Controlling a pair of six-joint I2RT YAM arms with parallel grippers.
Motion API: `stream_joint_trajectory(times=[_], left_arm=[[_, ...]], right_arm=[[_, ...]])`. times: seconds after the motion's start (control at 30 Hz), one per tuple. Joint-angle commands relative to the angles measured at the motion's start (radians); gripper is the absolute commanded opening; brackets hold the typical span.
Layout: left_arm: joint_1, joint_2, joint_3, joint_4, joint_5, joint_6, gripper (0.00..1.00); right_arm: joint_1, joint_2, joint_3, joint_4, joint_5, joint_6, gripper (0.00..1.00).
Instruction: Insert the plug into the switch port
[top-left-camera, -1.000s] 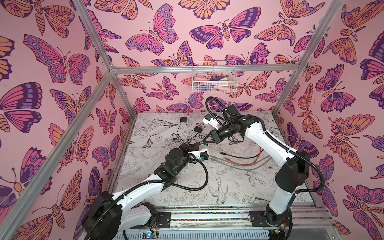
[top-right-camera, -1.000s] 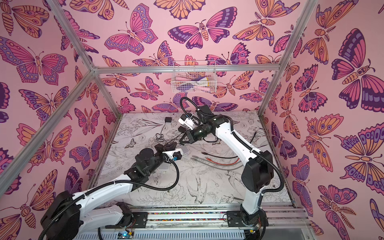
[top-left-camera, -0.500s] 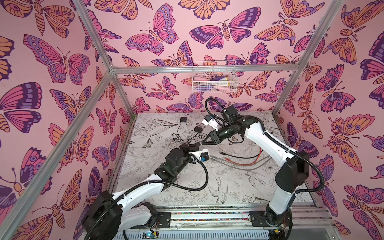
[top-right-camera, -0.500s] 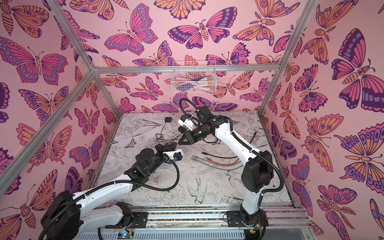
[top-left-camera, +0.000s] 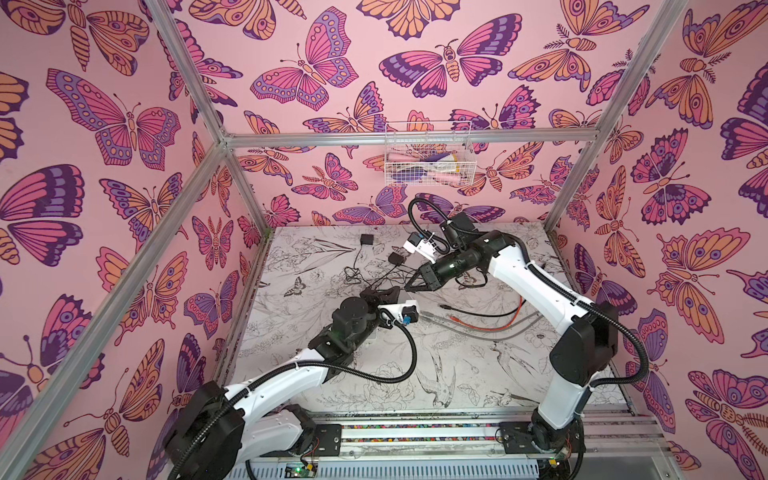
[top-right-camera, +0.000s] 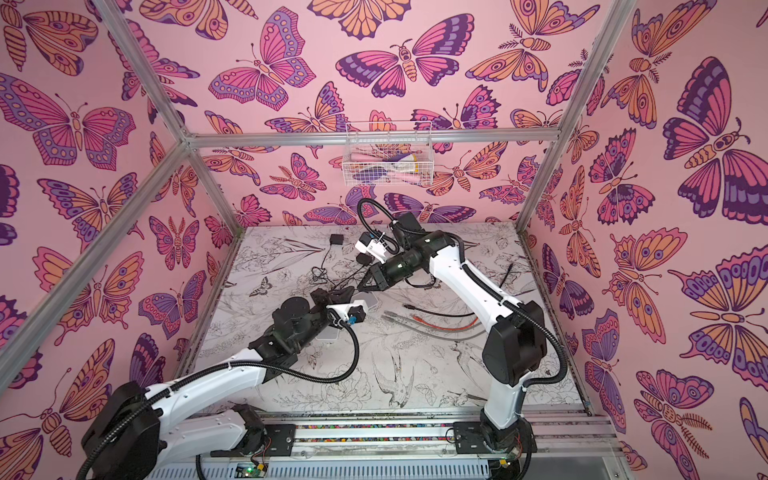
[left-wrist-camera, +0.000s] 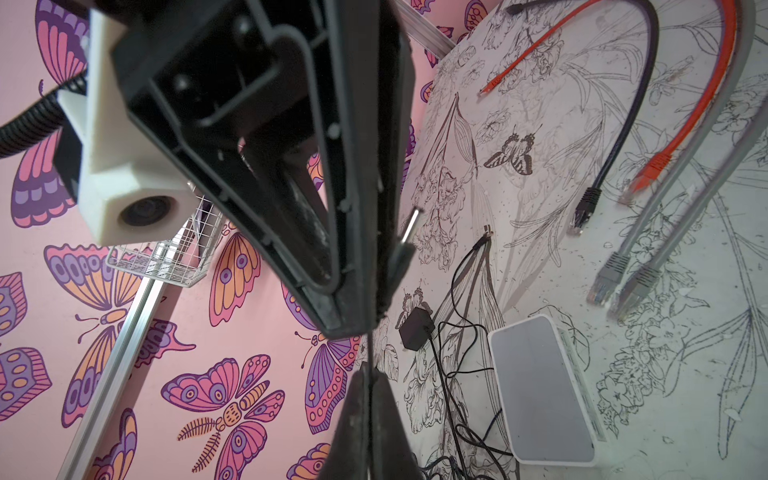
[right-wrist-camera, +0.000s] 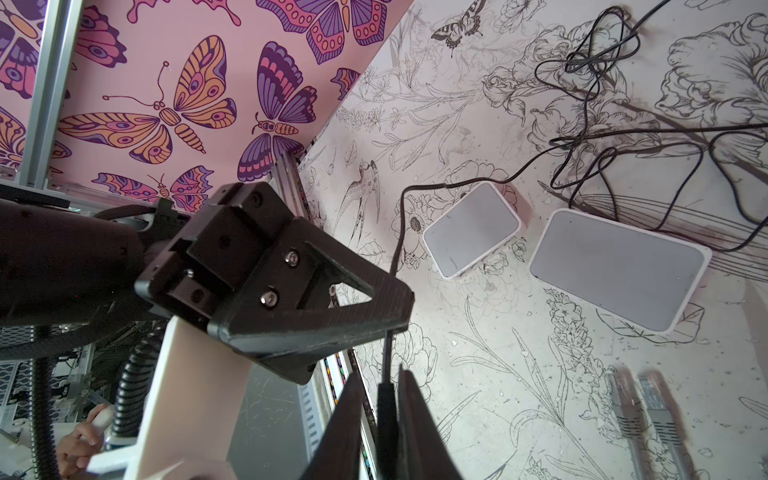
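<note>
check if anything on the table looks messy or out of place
Yes: the thin black cords lie in a knotted tangle beside the larger switch. The smaller switch sits skewed to it rather than lined up. Nothing looks spilled or broken.

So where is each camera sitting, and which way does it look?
Top views: high at the front, looking down at the table; both arms show, left gripper beside right gripper.
Left wrist: on the left arm, looking past its own fingers at the right gripper and a white switch.
Right wrist: on the right arm, looking past its fingertips at the plug and left gripper.
Shared: both wrist views catch the grey cable ends.
</note>
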Motion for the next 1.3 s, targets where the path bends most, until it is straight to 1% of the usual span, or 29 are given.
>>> stream_joint_trajectory(times=[0.0, 0.03, 0.13, 0.23, 0.27, 0.37, 0.47, 0.7, 0.73, 0.77, 0.8, 0.87, 0.9, 1.0, 1.03, 1.17, 1.27], left_arm=[[-0.004, -0.003, 0.013, -0.005, -0.008, 0.006, 0.0], [-0.004, -0.002, 0.014, -0.007, -0.008, 0.007, 0.0], [-0.004, 0.001, 0.019, -0.007, -0.011, 0.008, 0.0], [-0.004, -0.001, 0.019, -0.007, -0.011, 0.009, 0.0], [-0.004, -0.002, 0.019, -0.008, -0.011, 0.008, 0.0], [-0.004, -0.003, 0.017, -0.012, -0.013, 0.01, 0.0], [-0.004, -0.005, 0.019, -0.013, -0.016, 0.011, 0.0], [-0.006, -0.014, 0.017, -0.013, -0.019, 0.012, 0.0], [-0.006, -0.015, 0.016, -0.015, -0.019, 0.013, 0.0], [-0.006, -0.018, 0.015, -0.015, -0.019, 0.013, 0.0], [-0.006, -0.02, 0.014, -0.016, -0.02, 0.013, 0.0], [-0.006, -0.024, 0.013, -0.019, -0.02, 0.013, 0.0], [-0.006, -0.026, 0.014, -0.021, -0.019, 0.012, 0.0], [-0.006, -0.027, 0.017, -0.025, -0.015, 0.009, 0.0], [-0.006, -0.028, 0.018, -0.026, -0.014, 0.01, 0.0], [-0.006, -0.029, 0.022, -0.036, -0.013, 0.006, 0.0], [-0.006, -0.029, 0.024, -0.046, -0.013, 0.006, 0.0]], right_arm=[[0.013, -0.01, -0.005, -0.029, 0.002, -0.044, 0.23], [0.012, -0.009, -0.004, -0.027, 0.008, -0.043, 0.22], [0.012, -0.01, -0.004, -0.02, 0.013, -0.036, 0.14], [0.014, -0.009, -0.003, -0.023, 0.012, -0.036, 0.14], [0.014, -0.009, -0.005, -0.024, 0.013, -0.037, 0.12], [0.014, -0.01, -0.009, -0.027, 0.015, -0.037, 0.03], [0.014, -0.012, -0.012, -0.026, 0.019, -0.036, 0.0], [0.014, -0.021, -0.032, 0.013, -0.001, -0.004, 0.0], [0.014, -0.021, -0.032, 0.013, -0.003, -0.006, 0.02], [0.014, -0.021, -0.034, 0.011, -0.004, -0.007, 0.09], [0.014, -0.021, -0.034, 0.01, -0.004, -0.011, 0.13], [0.014, -0.02, -0.032, 0.005, -0.002, -0.017, 0.14], [0.014, -0.022, -0.032, 0.003, -0.002, -0.018, 0.14], [0.016, -0.027, -0.032, 0.003, -0.002, -0.016, 0.05], [0.017, -0.026, -0.032, 0.002, -0.002, -0.017, 0.05], [0.026, -0.029, -0.029, -0.019, 0.001, -0.036, 0.16], [0.029, -0.031, -0.029, -0.026, 0.004, -0.042, 0.2]])
